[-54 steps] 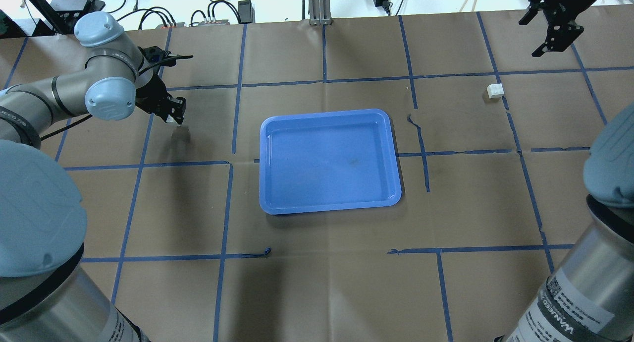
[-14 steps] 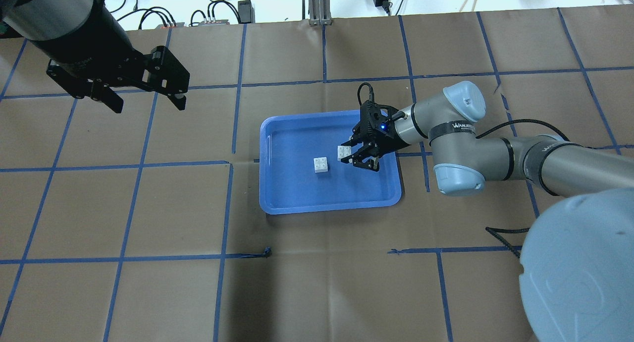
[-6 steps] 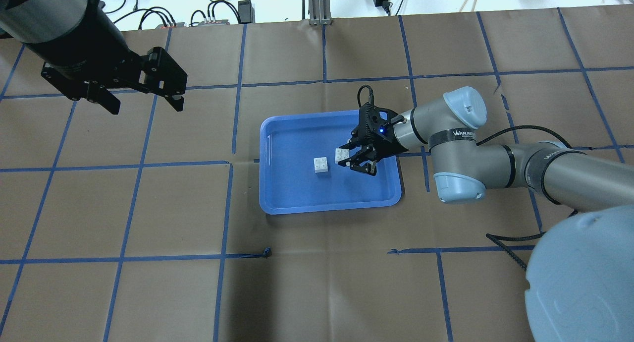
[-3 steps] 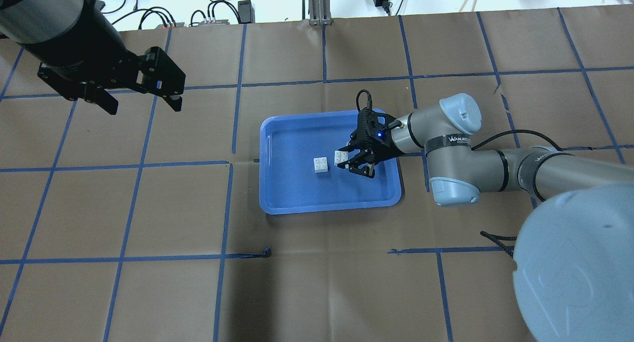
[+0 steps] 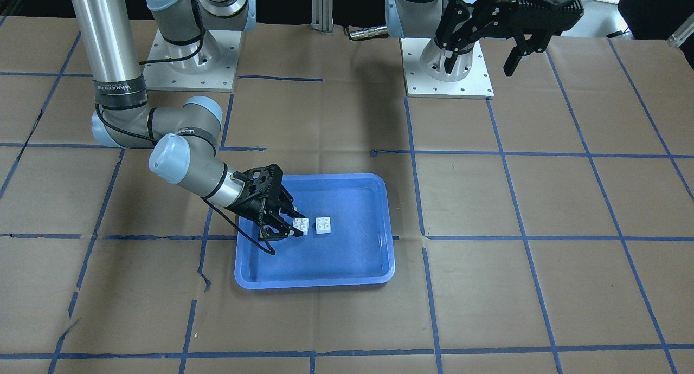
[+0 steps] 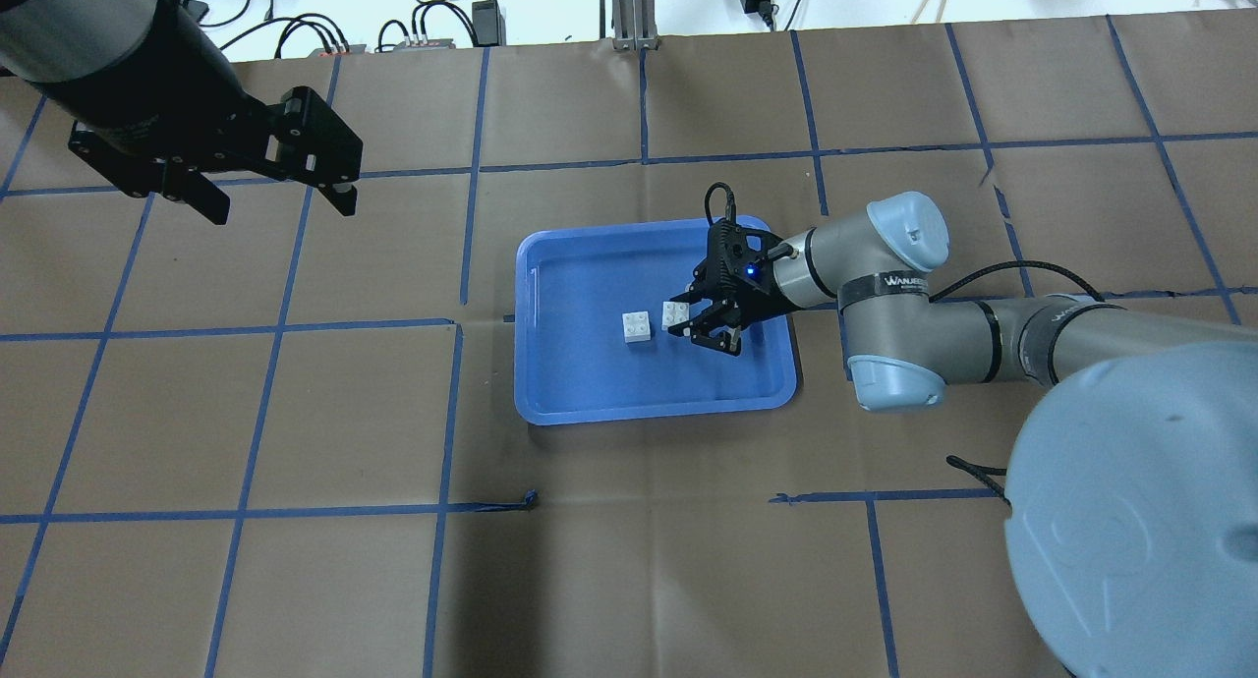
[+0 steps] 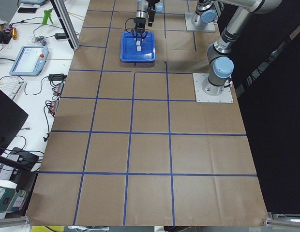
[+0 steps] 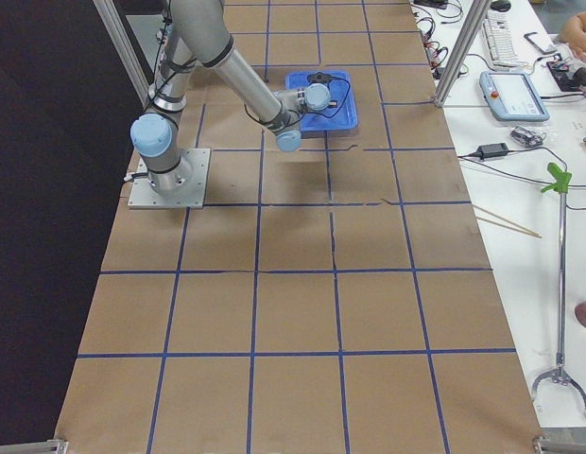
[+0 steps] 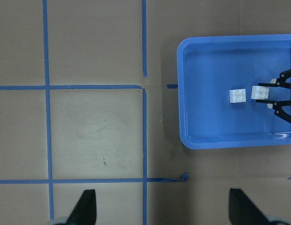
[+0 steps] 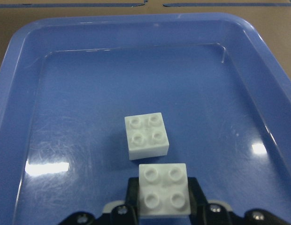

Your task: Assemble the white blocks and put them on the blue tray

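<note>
Gripping the first white block [image 10: 163,196] by two opposite sides, the right tool [image 6: 691,324] was closed on it over the blue tray [image 6: 580,395], studs up. Its own wrist camera showed this best. A dark finger [image 10: 194,188] pressed against each flank of the block. The second white block [image 10: 146,136] lay loose on the tray floor just ahead, studs up and turned slightly askew, with a narrow strip of blue between the two. The overhead and front-facing views confirmed the gap but gave only two small white squares side by side near the tray's middle. No view settled whether the held block touched the tray floor or hung just above it.

The left tool [image 6: 280,204] hung high over the counter [image 6: 629,580], well apart from the tray on the robot's left, its jaws spread wide with nothing between them. Its wrist camera looked straight down and added what the others lacked: both fingertips [image 9: 87,206] far apart at the picture's bottom edge, blue tape lines [image 9: 144,136] on the counter beneath, and the tray off to one side with both blocks in it. In the two side views the tray was small and far, and the blocks were too tiny to tell apart
</note>
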Available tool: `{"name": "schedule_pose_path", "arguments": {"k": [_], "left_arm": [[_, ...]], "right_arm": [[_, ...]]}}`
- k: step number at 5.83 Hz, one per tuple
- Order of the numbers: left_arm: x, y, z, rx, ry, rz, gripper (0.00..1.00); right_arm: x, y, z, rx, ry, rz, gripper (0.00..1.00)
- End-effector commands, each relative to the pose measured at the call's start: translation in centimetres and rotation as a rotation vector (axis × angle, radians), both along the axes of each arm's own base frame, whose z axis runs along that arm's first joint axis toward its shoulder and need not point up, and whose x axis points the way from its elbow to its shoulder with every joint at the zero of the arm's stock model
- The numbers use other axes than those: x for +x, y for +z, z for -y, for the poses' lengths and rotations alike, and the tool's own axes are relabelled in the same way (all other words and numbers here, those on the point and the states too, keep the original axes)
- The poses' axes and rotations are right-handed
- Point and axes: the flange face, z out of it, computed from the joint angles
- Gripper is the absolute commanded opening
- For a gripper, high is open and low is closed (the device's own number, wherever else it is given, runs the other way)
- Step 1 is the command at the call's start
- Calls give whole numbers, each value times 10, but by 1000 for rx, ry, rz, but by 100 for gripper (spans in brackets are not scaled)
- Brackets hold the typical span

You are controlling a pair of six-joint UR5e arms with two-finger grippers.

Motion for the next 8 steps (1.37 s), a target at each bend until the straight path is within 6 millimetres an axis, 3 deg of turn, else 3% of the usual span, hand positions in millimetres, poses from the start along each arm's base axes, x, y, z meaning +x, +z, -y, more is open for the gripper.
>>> {"name": "schedule_pose_path", "arguments": {"k": [1,2,3,4,6,8], "left_arm": [[0,0,0,0,2,-2,99],[0,-1,0,1,2,-2,100],[0,0,0,0,2,-2,99],[0,0,0,0,1,-2,100],[0,-1,0,1,-2,-2,100],[0,0,0,-1,-4,-2,99]], "right_arm": [[0,-1,0,0,1,2,28],[4,12,-6,-13,2,-1,28],[14,32,-37,-20,4,41,28],[15,19,-37,6,3,41,28],[16,12,-35,-8,7,48,28],[16,16,-24,-29,7,39,27]]}}
